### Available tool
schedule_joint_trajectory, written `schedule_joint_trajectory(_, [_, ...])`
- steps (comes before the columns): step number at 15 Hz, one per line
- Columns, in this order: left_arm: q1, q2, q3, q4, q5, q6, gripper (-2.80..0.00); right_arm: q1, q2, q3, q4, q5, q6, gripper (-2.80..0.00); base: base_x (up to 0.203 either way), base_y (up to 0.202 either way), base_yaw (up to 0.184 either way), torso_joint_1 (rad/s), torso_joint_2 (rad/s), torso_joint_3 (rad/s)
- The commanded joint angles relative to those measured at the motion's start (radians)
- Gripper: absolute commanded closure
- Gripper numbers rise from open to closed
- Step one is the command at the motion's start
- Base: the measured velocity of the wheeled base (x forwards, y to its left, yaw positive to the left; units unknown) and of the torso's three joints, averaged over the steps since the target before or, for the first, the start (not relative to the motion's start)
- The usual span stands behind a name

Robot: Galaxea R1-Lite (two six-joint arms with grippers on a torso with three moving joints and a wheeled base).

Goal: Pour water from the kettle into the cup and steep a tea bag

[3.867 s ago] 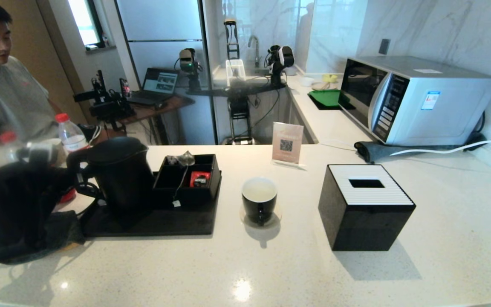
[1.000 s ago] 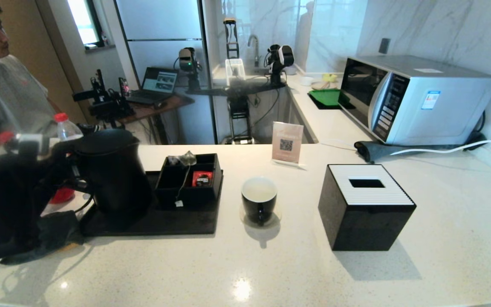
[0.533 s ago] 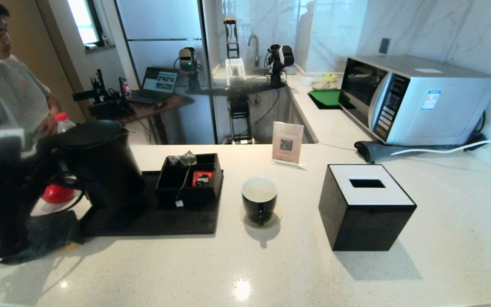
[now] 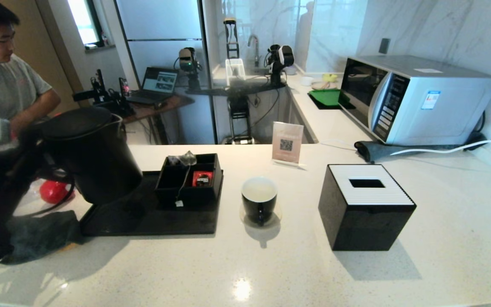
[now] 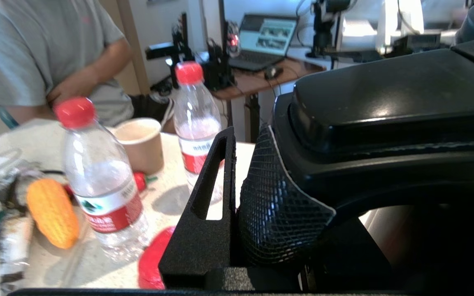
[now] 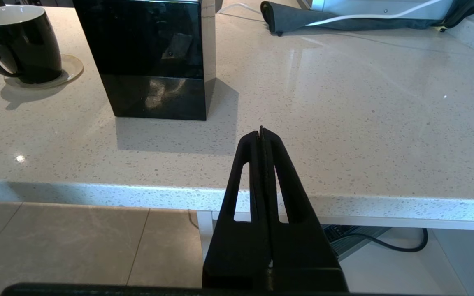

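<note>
Lifted off the black tray (image 4: 151, 221) since the earlier frames, the kettle (image 4: 90, 155) now hangs tilted at the left of the head view, its base clear of the tray. It is matte black, jug-shaped, lid flat and closed. The left claw (image 5: 237, 197) is clamped on its loop handle. The right claw (image 6: 261, 139), pressed together on nothing, idles above table height at the front (image 4: 271, 264) edge. No pouring looks begun: the cup (image 4: 259, 200), black with a white inside, sits mid-frame on its coaster, well apart from the kettle. The tea bag (image 4: 182, 160) lies in the tray's organiser, string dangling; steeping remains.
</note>
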Motion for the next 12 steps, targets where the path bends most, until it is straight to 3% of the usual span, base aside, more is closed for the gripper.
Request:
schedule_joint_trajectory(1, [0.000, -0.069, 0.038, -0.047, -0.006, -0.008, 0.00, -0.001, 0.001, -0.001, 0.000, 0.000, -0.001, 0.00, 0.000, 0.000, 0.000, 0.000, 0.00, 0.000])
schedule_joint_trajectory(6, [-0.016, -0.183, 0.124, 0.009, -0.012, -0.013, 0.00, 0.000, 0.001, 0.000, 0.000, 0.000, -0.001, 0.00, 0.000, 0.000, 0.000, 0.000, 0.00, 0.000])
schedule_joint_trajectory(12, [-0.124, -0.315, 0.194, 0.103, -0.014, -0.014, 0.00, 0.000, 0.001, 0.000, 0.000, 0.000, -0.001, 0.00, 0.000, 0.000, 0.000, 0.000, 0.00, 0.000])
